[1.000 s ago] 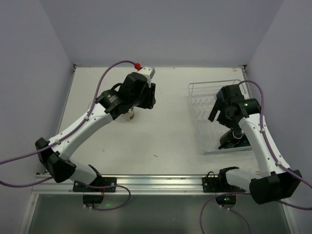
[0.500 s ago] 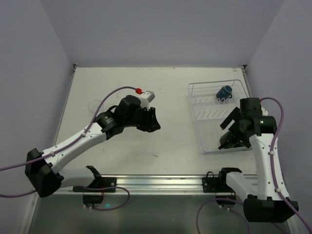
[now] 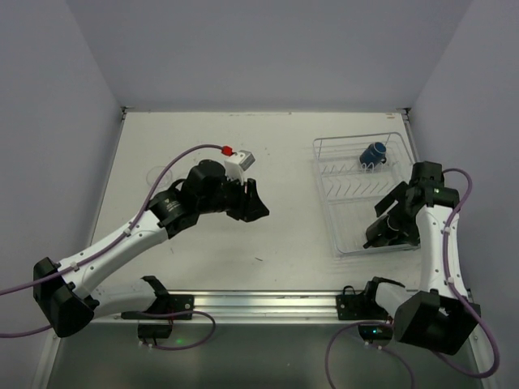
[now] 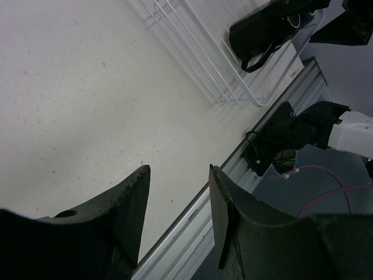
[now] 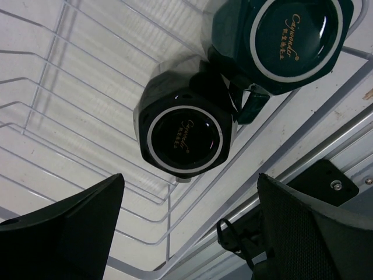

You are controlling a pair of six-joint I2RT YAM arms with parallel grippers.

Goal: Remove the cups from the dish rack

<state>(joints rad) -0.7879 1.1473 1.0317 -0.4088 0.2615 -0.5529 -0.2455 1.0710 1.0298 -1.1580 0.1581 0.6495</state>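
- Top view: you will find the dish rack (image 3: 328, 174) on the right side of the table (image 3: 284, 154), its long axis running from near to far.
- A blue mug (image 3: 373, 153) sits tilted at the rack's far end, well apart from the dark cups (image 3: 381, 235) huddled in the near right corner.
- Your left arm stretches from its base diagonally to mid-table, and the left gripper (image 3: 253, 204) points toward the rack but is well short of it.
- Your right arm rises along the rack's right edge and folds inward, putting the right gripper (image 3: 392, 212) over the dark cups.
- Left wrist view: the left gripper (image 4: 178, 201) has its jaws parted, with only bare table and the front rail (image 4: 192, 216) between them.
- The rack's near corner and the dark cups (image 4: 262, 26) lie ahead at upper right, the cups reading as one long shape slanting up to the right.
- Right wrist view: a glossy black cup (image 5: 186, 137) and a dark teal mug (image 5: 291, 35) touch, both bases facing you, each with a pale ring and gold script.
- The teal mug's handle points toward the black cup.
- The right gripper (image 5: 190, 192) is spread wide, gripping nothing, with the black cup just beyond its tips.
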